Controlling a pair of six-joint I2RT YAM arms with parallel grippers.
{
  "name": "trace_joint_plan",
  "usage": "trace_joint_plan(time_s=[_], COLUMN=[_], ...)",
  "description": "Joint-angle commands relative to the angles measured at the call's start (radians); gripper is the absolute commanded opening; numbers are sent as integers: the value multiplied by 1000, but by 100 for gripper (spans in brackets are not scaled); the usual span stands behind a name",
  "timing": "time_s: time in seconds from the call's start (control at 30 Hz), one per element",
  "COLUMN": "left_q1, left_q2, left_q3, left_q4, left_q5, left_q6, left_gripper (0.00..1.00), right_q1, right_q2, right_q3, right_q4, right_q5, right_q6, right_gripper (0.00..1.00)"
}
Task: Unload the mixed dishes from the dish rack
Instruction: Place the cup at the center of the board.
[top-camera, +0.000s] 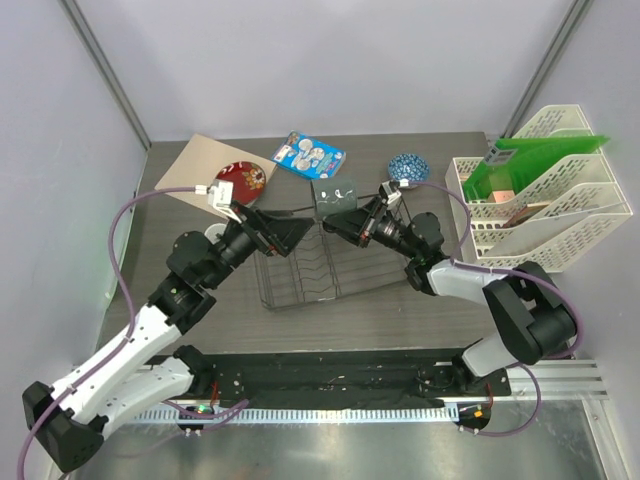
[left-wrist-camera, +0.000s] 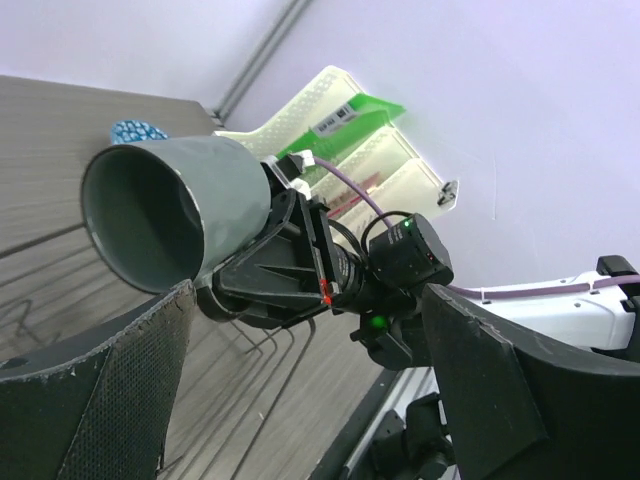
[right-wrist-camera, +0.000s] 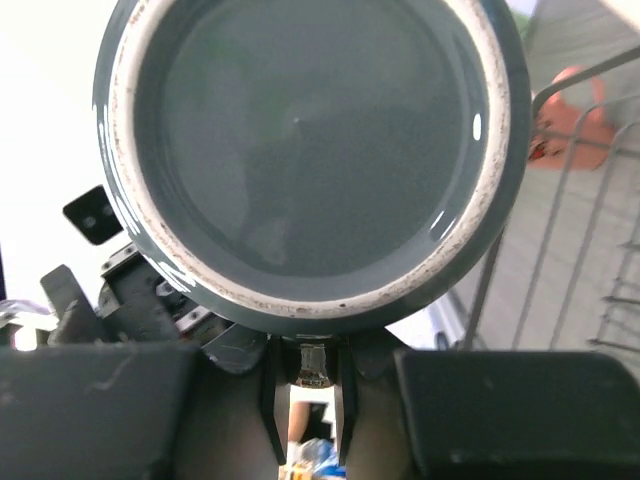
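Above the dish rack (top-camera: 300, 285), the right gripper (top-camera: 352, 213) is pinching the dark grey mug (top-camera: 333, 194) airborne. The left gripper (top-camera: 306, 230) is facing it, spread and empty. Judged: unloading the mug; next move is handing it over to the left gripper.

Overhead camera looks down; both close wrist cameras face the dark grey mug (left-wrist-camera: 215, 195)

We note left gripper (top-camera: 298, 233), right gripper (top-camera: 352, 216) crowding above dish rack (top-camera: 300, 282), dark grey mug (top-camera: 333, 196) between; table (top-camera: 340, 330) in front free.
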Motion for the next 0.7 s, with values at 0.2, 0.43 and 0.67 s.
trace_joint_plan(time_s=[0.2, 0.43, 0.67], left_q1=[5, 6, 12], left_q2=[176, 208, 176], left_q3=[36, 50, 70], left_q4=[151, 174, 122], left_q5=[116, 104, 50], left_q6=[-47, -45, 3], left_gripper=[89, 86, 51], right_q1=[75, 109, 114], right_q2=[-61, -82, -116], right_q3=[37, 15, -22], right_q4=[458, 396, 343], right_q5=[-86, -104, -106], right_q6=[-27, -87, -131], right_gripper=[1, 1, 1])
